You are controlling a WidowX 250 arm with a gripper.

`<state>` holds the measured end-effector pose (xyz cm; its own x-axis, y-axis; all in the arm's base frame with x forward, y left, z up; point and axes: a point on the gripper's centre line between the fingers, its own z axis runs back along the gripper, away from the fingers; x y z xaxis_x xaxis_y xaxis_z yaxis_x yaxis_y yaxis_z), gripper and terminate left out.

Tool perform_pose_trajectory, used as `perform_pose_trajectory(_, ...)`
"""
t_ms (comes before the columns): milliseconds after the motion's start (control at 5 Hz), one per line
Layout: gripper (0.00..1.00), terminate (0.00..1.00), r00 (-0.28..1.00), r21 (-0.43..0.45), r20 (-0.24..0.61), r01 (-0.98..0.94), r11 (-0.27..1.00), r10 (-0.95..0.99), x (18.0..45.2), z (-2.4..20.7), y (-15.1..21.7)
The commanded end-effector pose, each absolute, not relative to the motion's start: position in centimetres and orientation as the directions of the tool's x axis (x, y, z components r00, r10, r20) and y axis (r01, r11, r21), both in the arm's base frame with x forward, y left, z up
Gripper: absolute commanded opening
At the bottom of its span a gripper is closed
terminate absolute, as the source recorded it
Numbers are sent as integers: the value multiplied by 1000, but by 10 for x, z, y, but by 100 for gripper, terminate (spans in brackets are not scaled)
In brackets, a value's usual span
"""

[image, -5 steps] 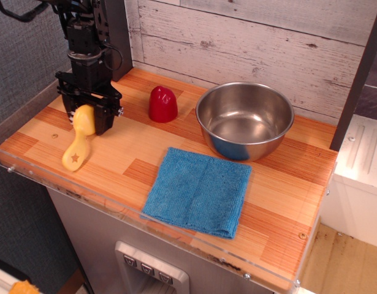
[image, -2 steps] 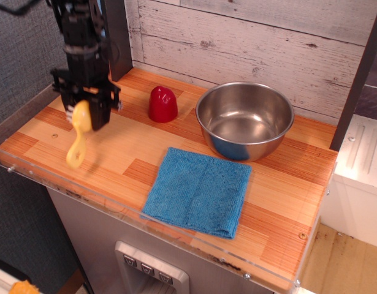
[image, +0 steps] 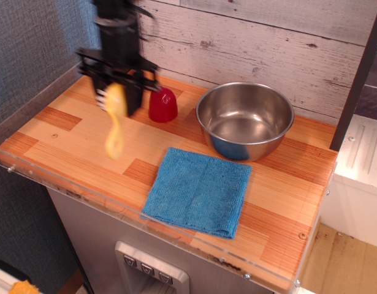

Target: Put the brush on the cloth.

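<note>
gripper (image: 116, 98): black, motion-blurred, jaws closed on the head of the brush; it hangs above the left half of the table, in front of the plank wall and just left of the red cup.
brush (image: 114, 125): yellow plastic, held by its upper end, handle dangling down and smeared by blur; a trace of white bristle shows at the left of the head. it is clear of the table, in the air, left of the cloth and apart from it. the star hole cannot be made out in the blur.
cloth (image: 198, 190): blue, nubby terry, square, folded flat on the table near its front edge, just in front of the bowl; nothing lies on it.
bowl (image: 244, 119): round, brushed steel, shiny, open side up, standing at the back right; its near wall mirrors the blue of the cloth.
red cup (image: 163, 104): glossy, dome-shaped, sitting mouth down near the wall, between gripper and bowl.
table (image: 65, 138): striped wood in pale and orange bands, smooth, with a clear plastic lip along the front and left edges.
wall (image: 268, 43): whitewashed, weathered planks with knots and dark grain.
side panel (image: 29, 55): grey woven fabric at left.
</note>
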<state>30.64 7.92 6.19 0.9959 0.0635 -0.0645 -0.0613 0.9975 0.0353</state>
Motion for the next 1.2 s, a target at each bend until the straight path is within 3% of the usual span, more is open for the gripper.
perform_pose_trajectory(0, 0, 0, 999, 96, -28, -18, 995, 21, 314, 52, 22)
perform_pose_trajectory(600, 0, 0, 999, 98, -27, 45, 994, -43, 312, 47, -6)
perform_pose_trajectory(800, 100, 0, 999, 87, -17, 34, 996, -32, 310, 53, -4)
perform_pose_trajectory(1000, 100, 0, 1000, 74, -10, 21, 997, -20, 309, 57, 3)
